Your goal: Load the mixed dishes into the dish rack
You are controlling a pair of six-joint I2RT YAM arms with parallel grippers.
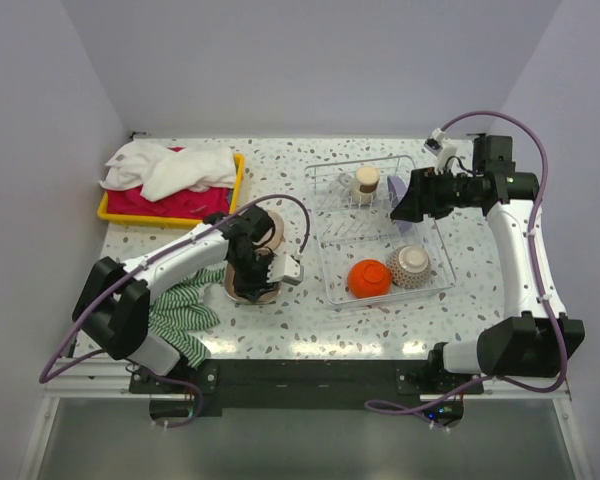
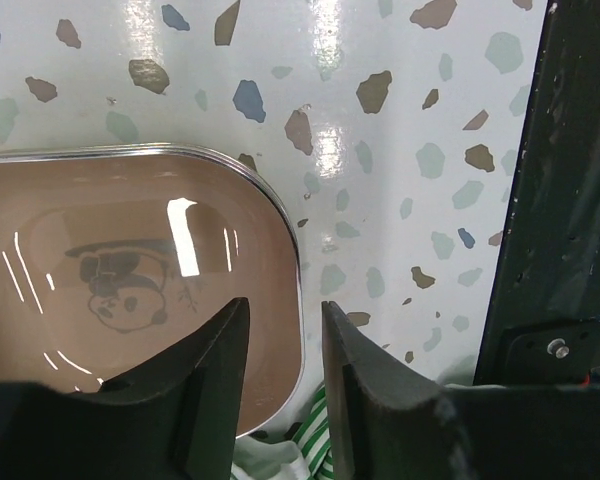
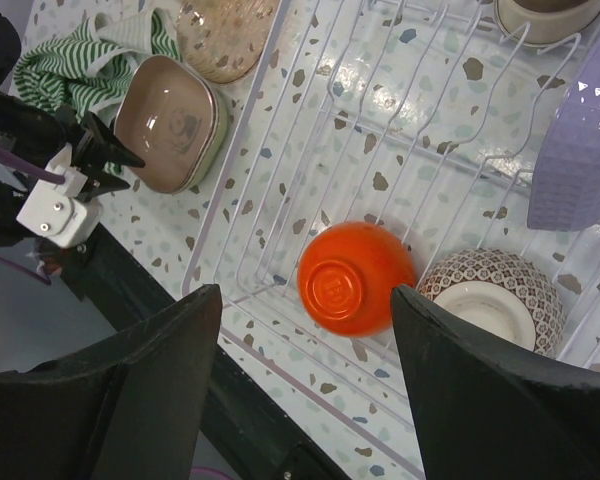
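**A:** How do the jaws stand?

**B:** The left gripper (image 2: 284,308) is narrow, with the rim of the brown plate (image 2: 130,280) between its jaws at the plate's 6 o'clock. The right gripper (image 3: 305,295) is wide and empty.

**A:** And the plate?

**B:** It lies on the table (image 1: 310,330), at 9 o'clock from the dish rack (image 1: 325,275). I judge it stiff, glossy, slippery and breakable, so pinch the rim firmly.
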